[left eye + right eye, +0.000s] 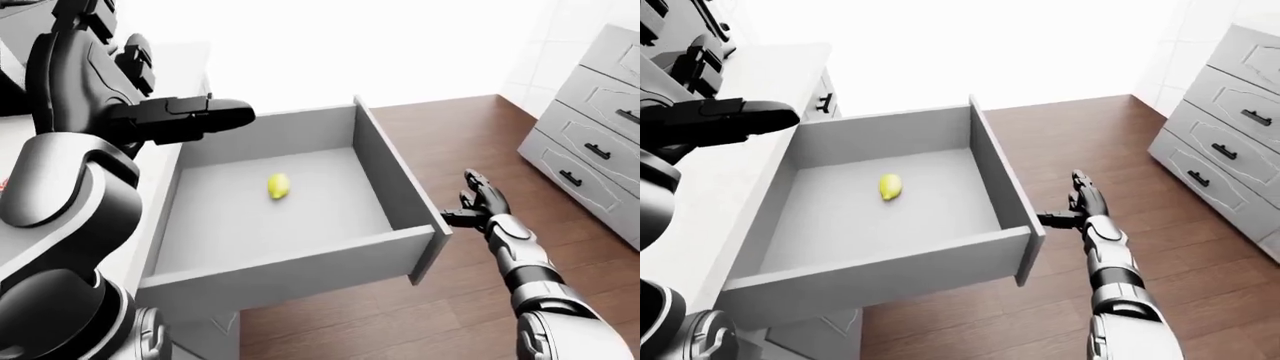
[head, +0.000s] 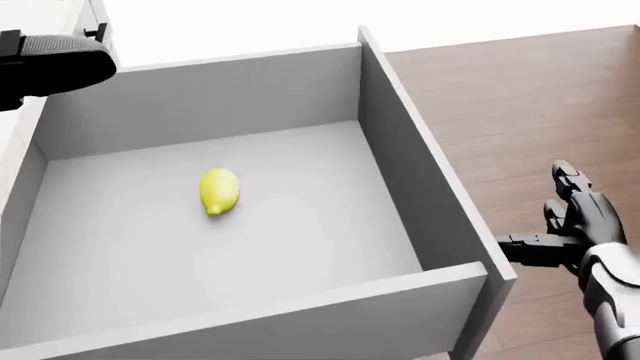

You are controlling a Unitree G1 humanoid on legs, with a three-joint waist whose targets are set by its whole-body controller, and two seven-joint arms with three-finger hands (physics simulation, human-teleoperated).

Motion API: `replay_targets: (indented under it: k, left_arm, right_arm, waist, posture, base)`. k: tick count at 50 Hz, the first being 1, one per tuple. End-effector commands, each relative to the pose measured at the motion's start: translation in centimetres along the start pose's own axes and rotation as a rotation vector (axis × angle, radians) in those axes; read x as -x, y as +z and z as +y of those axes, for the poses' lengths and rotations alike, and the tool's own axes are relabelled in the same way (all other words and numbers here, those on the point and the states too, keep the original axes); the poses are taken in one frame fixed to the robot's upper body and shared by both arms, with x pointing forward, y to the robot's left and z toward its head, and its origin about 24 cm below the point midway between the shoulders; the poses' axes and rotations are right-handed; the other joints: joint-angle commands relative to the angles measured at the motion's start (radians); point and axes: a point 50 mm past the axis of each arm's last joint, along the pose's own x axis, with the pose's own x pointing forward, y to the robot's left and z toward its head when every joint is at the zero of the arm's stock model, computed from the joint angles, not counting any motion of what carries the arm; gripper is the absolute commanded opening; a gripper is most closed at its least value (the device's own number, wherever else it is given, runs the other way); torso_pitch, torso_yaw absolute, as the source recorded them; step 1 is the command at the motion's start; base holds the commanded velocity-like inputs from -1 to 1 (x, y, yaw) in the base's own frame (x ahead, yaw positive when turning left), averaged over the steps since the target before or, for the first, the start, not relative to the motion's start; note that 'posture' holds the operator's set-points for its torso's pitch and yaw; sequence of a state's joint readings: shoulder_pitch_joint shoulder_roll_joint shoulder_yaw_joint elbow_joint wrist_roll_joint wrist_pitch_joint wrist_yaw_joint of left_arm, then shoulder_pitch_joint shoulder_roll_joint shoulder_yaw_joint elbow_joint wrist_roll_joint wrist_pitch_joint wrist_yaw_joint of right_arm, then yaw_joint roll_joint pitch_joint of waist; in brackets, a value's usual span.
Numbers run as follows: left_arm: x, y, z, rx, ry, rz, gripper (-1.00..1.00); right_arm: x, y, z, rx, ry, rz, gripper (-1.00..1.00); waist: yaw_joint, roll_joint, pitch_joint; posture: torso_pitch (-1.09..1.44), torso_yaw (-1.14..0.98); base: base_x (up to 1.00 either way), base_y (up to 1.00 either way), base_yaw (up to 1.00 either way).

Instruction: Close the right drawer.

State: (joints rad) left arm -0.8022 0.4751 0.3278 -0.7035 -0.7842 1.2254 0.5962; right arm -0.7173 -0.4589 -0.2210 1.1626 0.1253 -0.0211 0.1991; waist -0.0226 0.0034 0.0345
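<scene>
In the left-eye view the pulled-out grey box drawer (image 1: 290, 259) lies at nine o'clock from the black right hand (image 1: 478, 206), fingers spread and empty, beside its corner; the head view cuts off its front panel; the right-eye view shows the raised left hand (image 1: 720, 120), grip unclear, farther off.

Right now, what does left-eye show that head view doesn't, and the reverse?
Left-eye only: the left arm's upper segments and more of the left hand raised over the drawer's far left corner, plus a grey dresser at right on the wood floor.
Head view only: nothing new, just a closer look at the right hand, fingers open, thumb pointing at the drawer's near right corner.
Both: the open drawer with a lemon inside.
</scene>
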Motion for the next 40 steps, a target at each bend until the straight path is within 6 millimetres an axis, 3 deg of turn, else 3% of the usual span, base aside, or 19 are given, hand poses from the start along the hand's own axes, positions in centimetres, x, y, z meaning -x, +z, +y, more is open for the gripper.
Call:
replay_targets:
  k: [1, 40]
  left_arm:
    - [0.1, 1.2, 0.2, 0.015, 0.009, -0.066, 1.00]
    - [0.1, 1.2, 0.3, 0.023, 0.013, -0.062, 1.00]
  right_arm:
    - [-0.4, 2.2, 0.9, 0.029, 0.038, -0.075, 1.00]
    - [-1.3, 2.9, 5.2, 0.074, 0.135, -0.070, 1.00]
  waist:
    - [0.007, -0.003, -0.023]
    - [0.000, 0.007, -0.023]
  posture:
    - [0.00, 0.00]
    - [0.00, 0.00]
  base:
    - [0.00, 0.00, 0.00]
    - [0.00, 0.00, 0.00]
